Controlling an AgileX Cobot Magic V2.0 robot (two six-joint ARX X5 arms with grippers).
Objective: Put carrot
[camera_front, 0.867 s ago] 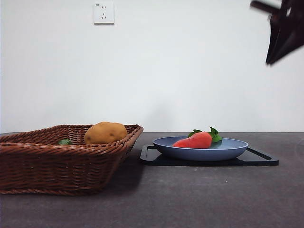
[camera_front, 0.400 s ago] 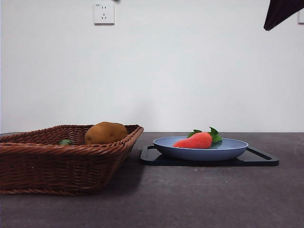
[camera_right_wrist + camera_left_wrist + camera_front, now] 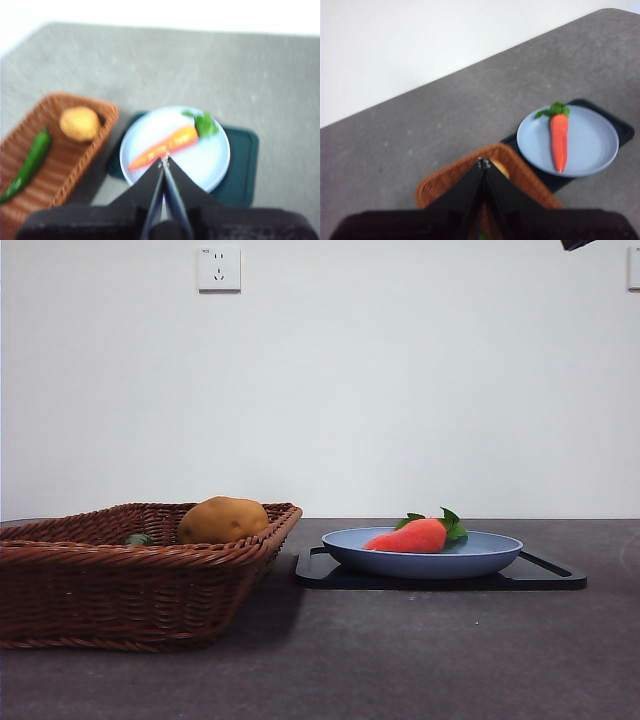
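One carrot (image 3: 411, 536) lies on one blue plate (image 3: 490, 556), which sits on one black tray (image 3: 560, 575), well below the right pincer (image 3: 164, 159), whose jaws are clenched and empty. The left pincer (image 3: 483, 163), also clenched and empty, hangs above one wicker basket (image 3: 120, 590) holding one potato (image 3: 222, 519) and one green pepper (image 3: 27, 165) on the counter (image 3: 420, 660).

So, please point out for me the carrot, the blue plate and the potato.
carrot (image 3: 412, 536), front view, middle of its red-orange body.
blue plate (image 3: 490, 556), front view, outer wall near its rim.
potato (image 3: 222, 519), front view, middle of its rounded side.
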